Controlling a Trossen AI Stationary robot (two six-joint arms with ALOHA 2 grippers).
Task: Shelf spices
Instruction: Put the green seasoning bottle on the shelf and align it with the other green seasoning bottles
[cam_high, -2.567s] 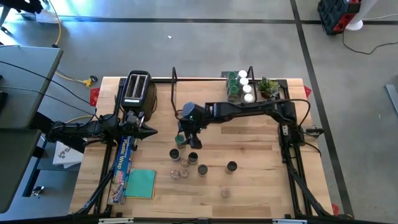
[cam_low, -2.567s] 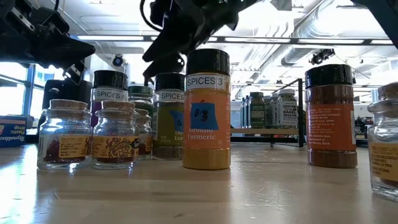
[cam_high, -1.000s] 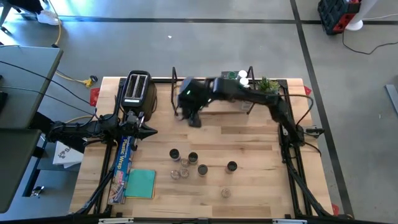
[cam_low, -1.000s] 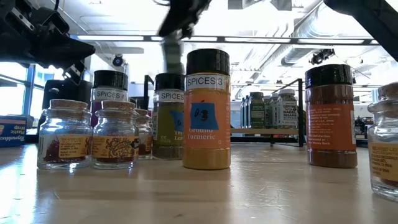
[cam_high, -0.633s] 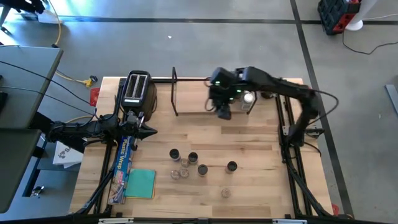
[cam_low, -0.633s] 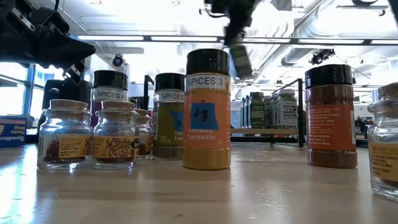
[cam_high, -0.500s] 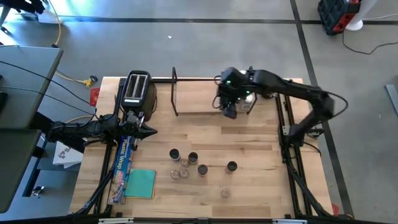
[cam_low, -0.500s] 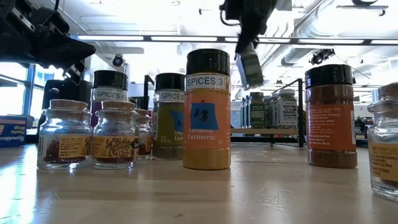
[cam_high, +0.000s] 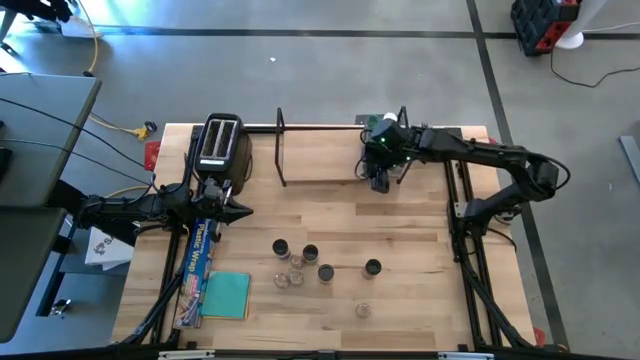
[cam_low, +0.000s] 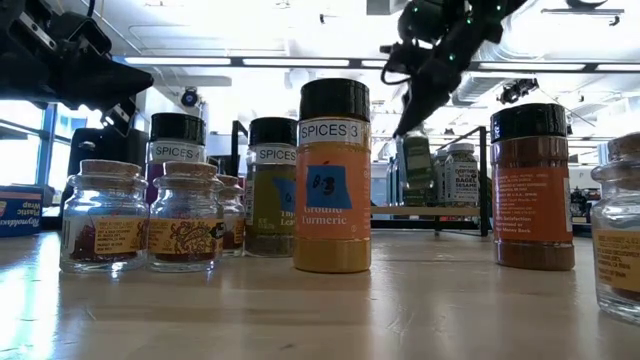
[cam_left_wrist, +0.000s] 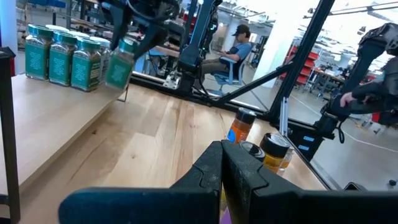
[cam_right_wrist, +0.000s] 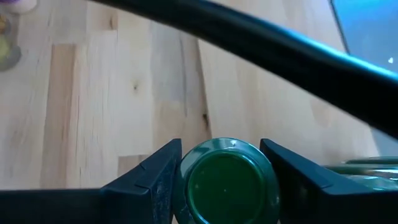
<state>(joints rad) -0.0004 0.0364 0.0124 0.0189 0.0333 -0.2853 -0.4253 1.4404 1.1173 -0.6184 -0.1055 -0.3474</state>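
At the left edge of the worktop (cam_high: 420, 290) the left gripper (cam_high: 240, 210) waits with its jaws clenched together on nothing, just near of the black-and-silver toaster (cam_high: 218, 143) and beside a box of plastic wrap (cam_high: 193, 270) and a teal pad (cam_high: 227, 295). In the near middle of the worktop stands a loose cluster of spice jars (cam_high: 305, 264), among them the dark-lidded turmeric jar (cam_low: 333, 176) and small clear glass jars (cam_low: 103, 216). Farther back, the shelf (cam_high: 320, 160) runs across the far side, its left part bare. Toward its right end the right gripper (cam_high: 379, 176) hangs over the board, jaws grasping a green-lidded jar (cam_right_wrist: 226, 184) by its sides, just beside the row of green-lidded jars (cam_left_wrist: 62, 59) already standing on the shelf's right part.
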